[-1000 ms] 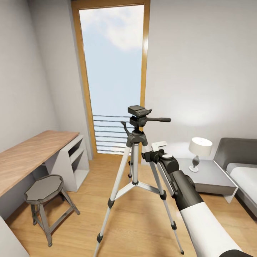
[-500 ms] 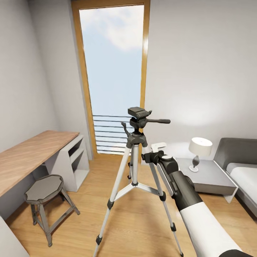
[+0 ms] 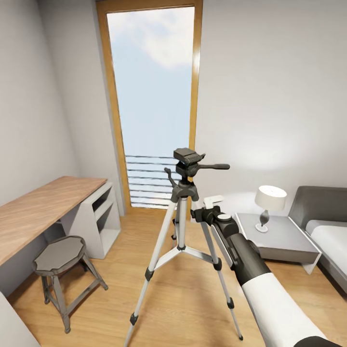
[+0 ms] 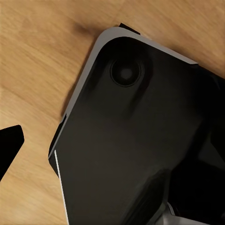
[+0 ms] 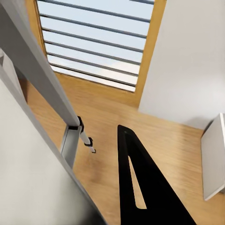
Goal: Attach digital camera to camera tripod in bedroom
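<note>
The right gripper [image 3: 208,206], at the end of the one arm [image 3: 270,289] reaching in from the lower right of the head view, sits just beside the camera tripod [image 3: 183,231], below its black head [image 3: 185,156] and close to the upper legs; a single dark finger [image 5: 140,187] shows in the right wrist view beside one silver leg [image 5: 37,70], and whether the jaws stand apart or together cannot be told. The tripod stands on the bedroom's light wood floor [image 3: 183,299] on three legs, before one tall wood-framed window [image 3: 152,82]. One stool [image 3: 60,258] stands by one wood-topped desk [image 3: 38,212]. One lamp [image 3: 269,200] sits on one grey nightstand [image 3: 279,238] beside the bed [image 3: 327,231]. In the left wrist view a dark robot panel [image 4: 140,140] hangs over the floor.
</note>
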`<state>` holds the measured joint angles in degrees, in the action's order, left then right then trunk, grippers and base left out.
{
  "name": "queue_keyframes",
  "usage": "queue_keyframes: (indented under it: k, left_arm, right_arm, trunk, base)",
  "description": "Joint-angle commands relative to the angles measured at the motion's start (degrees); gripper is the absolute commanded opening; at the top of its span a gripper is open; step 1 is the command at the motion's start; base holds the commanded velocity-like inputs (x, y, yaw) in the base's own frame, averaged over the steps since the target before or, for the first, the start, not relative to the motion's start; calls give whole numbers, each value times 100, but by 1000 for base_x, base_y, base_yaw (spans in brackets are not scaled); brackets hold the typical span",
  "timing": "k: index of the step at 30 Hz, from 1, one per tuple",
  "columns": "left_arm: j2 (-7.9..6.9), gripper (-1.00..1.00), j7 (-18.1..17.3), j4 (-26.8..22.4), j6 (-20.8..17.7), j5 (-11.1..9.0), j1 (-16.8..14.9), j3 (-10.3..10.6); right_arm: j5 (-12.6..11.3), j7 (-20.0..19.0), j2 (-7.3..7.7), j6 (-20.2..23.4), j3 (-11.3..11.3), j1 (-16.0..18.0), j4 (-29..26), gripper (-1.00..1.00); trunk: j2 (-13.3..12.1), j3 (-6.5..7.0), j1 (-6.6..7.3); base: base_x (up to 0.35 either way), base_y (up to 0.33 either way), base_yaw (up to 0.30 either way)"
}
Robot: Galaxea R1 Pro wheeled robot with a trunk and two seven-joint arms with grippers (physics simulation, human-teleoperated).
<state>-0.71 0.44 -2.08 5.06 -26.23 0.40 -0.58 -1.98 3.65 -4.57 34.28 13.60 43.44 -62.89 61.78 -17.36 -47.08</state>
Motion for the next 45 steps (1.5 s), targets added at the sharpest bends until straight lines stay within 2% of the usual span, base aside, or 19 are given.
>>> queue_keyframes:
  k: [1,14,26,43,44,45]
  left_arm:
    - [0,100,4,-12,4,-14,4,-4]
    - [0,100,6,-12,4,-14,3,-4]
    - [0,100,3,-12,4,-14,4,-4]
    - [0,100,6,-12,4,-14,4,-4]
    - [0,100,7,-12,4,-14,4,-4]
    - [0,100,5,-12,4,-14,4,-4]
  right_arm:
    - [-21,41,0,14,11,4,4,-100]
    - [-24,41,0,-38,4,6,157,-100]
    - [-25,36,-7,-353,-21,6,600,-100]
    - [-69,23,-9,-459,-33,5,680,-100]
    - [-71,23,-9,-497,-33,6,681,100]
    - [-72,22,-9,-525,-33,6,681,100]
  trunk:
    - [4,-5,0]
    - [4,-5,0]
    - [4,-5,0]
    - [4,-5,0]
    - [4,-5,0]
    - [4,-5,0]
  base:
    - [0,0,0]
    - [0,0,0]
    - [0,0,0]
    - [0,0,0]
    - [0,0,0]
    - [0,0,0]
